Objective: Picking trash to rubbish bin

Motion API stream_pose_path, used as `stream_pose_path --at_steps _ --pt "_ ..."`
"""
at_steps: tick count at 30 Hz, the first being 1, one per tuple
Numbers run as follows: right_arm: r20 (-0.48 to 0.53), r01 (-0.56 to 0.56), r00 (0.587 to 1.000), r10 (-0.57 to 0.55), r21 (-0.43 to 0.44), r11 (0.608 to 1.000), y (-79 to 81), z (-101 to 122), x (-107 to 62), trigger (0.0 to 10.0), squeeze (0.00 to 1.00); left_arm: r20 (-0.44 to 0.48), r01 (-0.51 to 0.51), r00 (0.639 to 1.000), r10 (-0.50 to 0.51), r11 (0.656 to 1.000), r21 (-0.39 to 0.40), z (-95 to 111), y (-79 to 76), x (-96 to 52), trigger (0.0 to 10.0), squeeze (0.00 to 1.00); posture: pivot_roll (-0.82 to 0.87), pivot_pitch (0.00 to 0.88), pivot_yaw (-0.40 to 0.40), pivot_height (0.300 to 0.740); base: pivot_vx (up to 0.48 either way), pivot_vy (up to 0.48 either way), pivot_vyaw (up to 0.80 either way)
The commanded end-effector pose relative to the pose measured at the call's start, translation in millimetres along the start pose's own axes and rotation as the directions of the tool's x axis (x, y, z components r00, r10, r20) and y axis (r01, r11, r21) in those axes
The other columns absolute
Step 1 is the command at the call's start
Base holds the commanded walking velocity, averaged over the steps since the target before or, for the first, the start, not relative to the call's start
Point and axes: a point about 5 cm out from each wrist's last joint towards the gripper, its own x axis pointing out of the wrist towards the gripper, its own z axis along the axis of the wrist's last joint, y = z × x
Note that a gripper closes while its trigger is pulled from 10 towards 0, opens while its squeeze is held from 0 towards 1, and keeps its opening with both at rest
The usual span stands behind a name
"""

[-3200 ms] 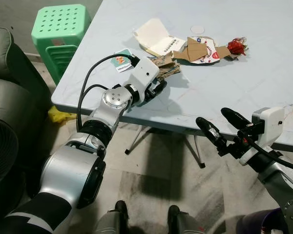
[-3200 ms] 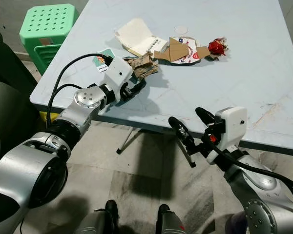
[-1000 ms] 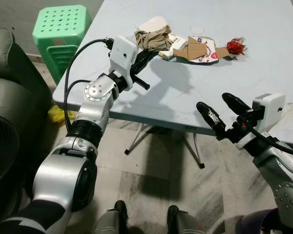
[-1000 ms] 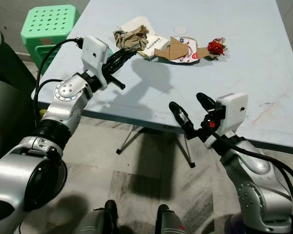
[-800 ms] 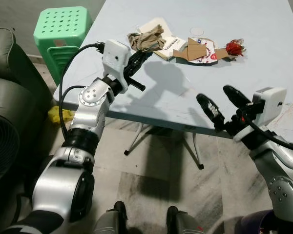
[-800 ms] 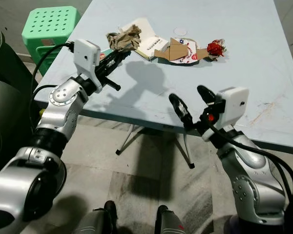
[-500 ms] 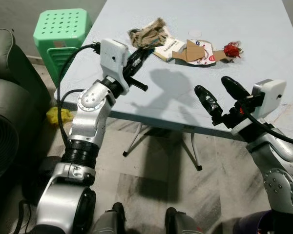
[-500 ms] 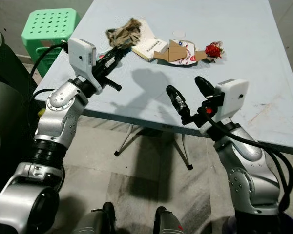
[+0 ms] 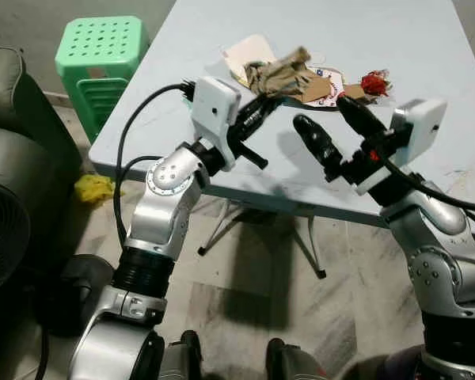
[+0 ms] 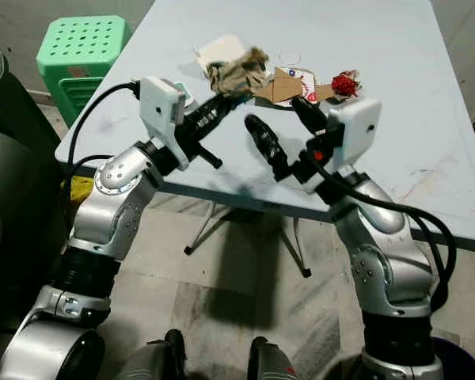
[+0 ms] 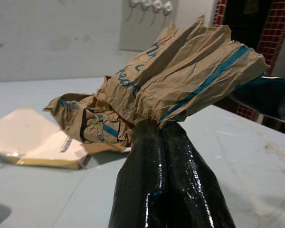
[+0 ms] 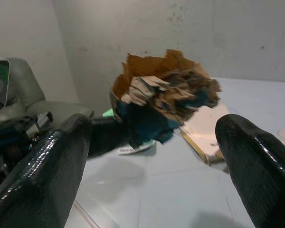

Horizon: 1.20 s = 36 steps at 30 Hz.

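Observation:
My left gripper [image 9: 271, 98] is shut on a crumpled brown paper bag [image 9: 281, 71] with blue print and holds it up above the pale blue table [image 9: 427, 47]. In the left wrist view the bag [image 11: 180, 90] fans out from the two closed black fingers [image 11: 166, 180]. My right gripper [image 9: 323, 113] is open and raised close to the bag's right. The bag [image 12: 166, 90] sits ahead of it, between its two spread fingers [image 12: 42, 175]. More trash lies on the table: a white carton [image 9: 249, 51], torn cardboard pieces [image 9: 324, 83] and a red wrapper [image 9: 374, 81].
A green plastic stool [image 9: 99, 59] stands by the table's left corner. A dark sofa [image 9: 8, 158] fills the left side, with a yellow scrap [image 9: 93, 188] on the floor beside it. A small clear lid [image 10: 289, 57] lies beyond the cardboard.
My left gripper has lifted the paper bag off the table and carried it up and to the right. My right gripper has risen from just above the table edge toward the bag.

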Motion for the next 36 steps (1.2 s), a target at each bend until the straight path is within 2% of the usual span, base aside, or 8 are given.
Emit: stream_pose_path --at_steps 1,9,20,21,22,23,30,36 --pt "0.022 -0.035 0.999 0.035 0.008 0.999 4.6 3.4 3.6 10.0 0.00 0.001 0.041 0.999 -0.041 0.999 0.011 -0.2 -8.9 0.5 10.0 0.00 -0.09 0.224 -0.032 0.740 0.000 0.000 0.00" --pt "0.079 -0.084 0.994 0.081 0.036 0.996 12.2 13.1 17.7 10.0 0.00 -0.001 0.066 0.998 -0.066 0.998 0.009 0.9 -18.5 3.2 10.0 0.00 -0.09 0.226 -0.035 0.740 0.000 0.000 0.00" --pt "0.097 -0.092 0.991 0.089 0.036 0.995 12.9 16.1 23.9 10.0 0.00 0.017 0.083 0.996 -0.083 0.996 0.015 7.0 -23.6 6.0 10.0 0.00 -0.09 0.223 -0.036 0.740 0.000 0.000 0.00" --pt "0.097 -0.093 0.991 0.088 0.040 0.995 12.6 15.8 23.7 8.4 0.00 0.021 0.082 0.996 -0.083 0.996 0.016 8.2 -23.7 6.4 10.0 0.00 -0.09 0.223 -0.036 0.740 0.000 0.000 0.00" --pt "0.101 -0.094 0.991 0.089 0.045 0.995 12.4 15.9 23.4 1.8 0.00 0.023 0.081 0.996 -0.081 0.997 0.016 9.0 -23.6 6.8 10.0 0.00 -0.09 0.222 -0.037 0.740 0.000 0.000 0.00" --pt "0.111 -0.099 0.989 0.093 0.050 0.994 12.6 16.4 23.0 0.0 0.00 0.024 0.080 0.996 -0.080 0.997 0.016 9.4 -23.7 6.9 10.0 0.00 -0.09 0.222 -0.037 0.740 0.000 0.000 0.00" --pt "0.138 -0.115 0.985 0.107 0.056 0.992 13.3 18.7 22.1 0.0 0.00 0.015 0.079 0.997 -0.080 0.996 0.028 9.1 -23.8 6.4 10.0 0.00 -0.09 0.220 -0.037 0.740 0.000 0.000 0.00" --pt "0.147 -0.121 0.983 0.111 0.056 0.991 13.6 19.5 22.6 0.0 0.00 0.009 0.070 0.998 -0.070 0.998 0.003 8.3 -22.7 6.5 10.0 0.00 -0.09 0.216 -0.037 0.740 0.000 0.000 0.00"
